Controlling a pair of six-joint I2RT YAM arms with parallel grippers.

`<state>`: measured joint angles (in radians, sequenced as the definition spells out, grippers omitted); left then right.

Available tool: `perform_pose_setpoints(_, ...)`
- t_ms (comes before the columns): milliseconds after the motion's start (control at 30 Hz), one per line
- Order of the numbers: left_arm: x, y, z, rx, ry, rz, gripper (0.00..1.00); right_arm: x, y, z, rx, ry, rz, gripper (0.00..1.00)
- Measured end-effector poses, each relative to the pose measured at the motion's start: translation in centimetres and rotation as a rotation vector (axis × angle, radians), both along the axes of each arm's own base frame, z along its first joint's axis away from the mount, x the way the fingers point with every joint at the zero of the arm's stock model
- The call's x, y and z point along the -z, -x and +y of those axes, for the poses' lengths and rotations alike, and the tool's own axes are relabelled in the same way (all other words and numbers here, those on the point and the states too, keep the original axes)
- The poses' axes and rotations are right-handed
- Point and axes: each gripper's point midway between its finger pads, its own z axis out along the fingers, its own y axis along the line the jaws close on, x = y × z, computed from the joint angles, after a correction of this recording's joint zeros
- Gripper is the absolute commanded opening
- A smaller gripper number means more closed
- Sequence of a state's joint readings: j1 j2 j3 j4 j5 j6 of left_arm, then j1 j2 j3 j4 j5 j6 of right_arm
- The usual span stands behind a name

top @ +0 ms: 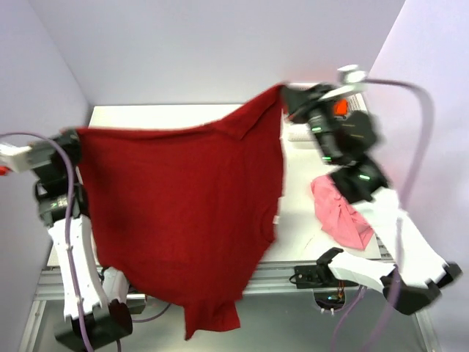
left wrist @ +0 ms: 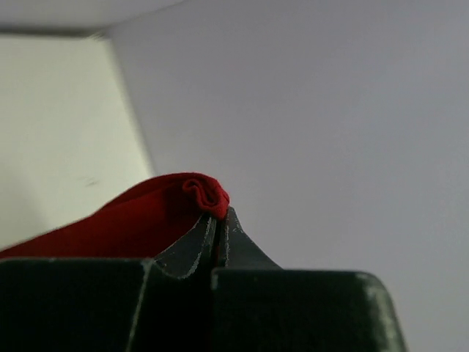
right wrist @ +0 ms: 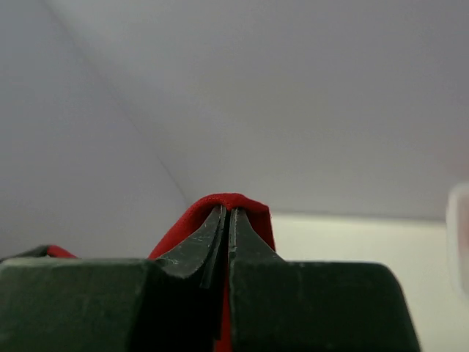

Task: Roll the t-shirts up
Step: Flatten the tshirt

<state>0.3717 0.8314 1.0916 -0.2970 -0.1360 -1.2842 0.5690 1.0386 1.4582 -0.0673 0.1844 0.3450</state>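
Currently left end effector (left wrist: 220,218) (9 o'clock) and right end effector (right wrist: 229,214) (1 o'clock) each pinch a corner of the dark red cotton t-shirt (top: 176,213), which hangs spread above the white surface (top: 183,114). A crumpled pale pink t-shirt (top: 341,213) lies at 3 o'clock. Judgement: the dark red one not rolled yet.

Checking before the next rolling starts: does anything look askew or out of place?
The dark red t-shirt, held up by the left fingers and right fingers, hangs unevenly, its lower end dangling past the table's near edge. The pink t-shirt lies crumpled on the right.
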Motion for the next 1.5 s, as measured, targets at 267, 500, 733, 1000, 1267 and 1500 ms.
perform_pose_setpoints(267,19.7,-3.0,1.9,-0.053,0.173,0.328,0.0,20.7,-8.1,4.5,0.014,0.162,0.421,0.0)
perform_pose_setpoints(500,25.1,-8.7,3.3,-0.057,0.199,0.426,0.0,26.1,-14.1,6.1,0.037,0.168,0.514,0.0)
perform_pose_setpoints(733,26.6,-14.7,4.2,-0.039,0.194,0.446,0.0,30.3,-22.0,6.2,0.053,0.131,0.598,0.0)
perform_pose_setpoints(1000,27.5,-21.7,5.9,-0.024,0.161,0.419,0.0,30.4,-31.0,8.3,0.009,0.074,0.574,0.0)
perform_pose_setpoints(1267,28.4,-29.3,5.7,0.069,0.089,0.431,0.85,29.0,-37.7,10.1,-0.085,-0.008,0.485,0.83)
perform_pose_setpoints(1500,25.5,-29.6,6.1,0.08,0.042,0.467,0.9,32.1,-36.7,7.0,-0.084,-0.019,0.603,0.6)
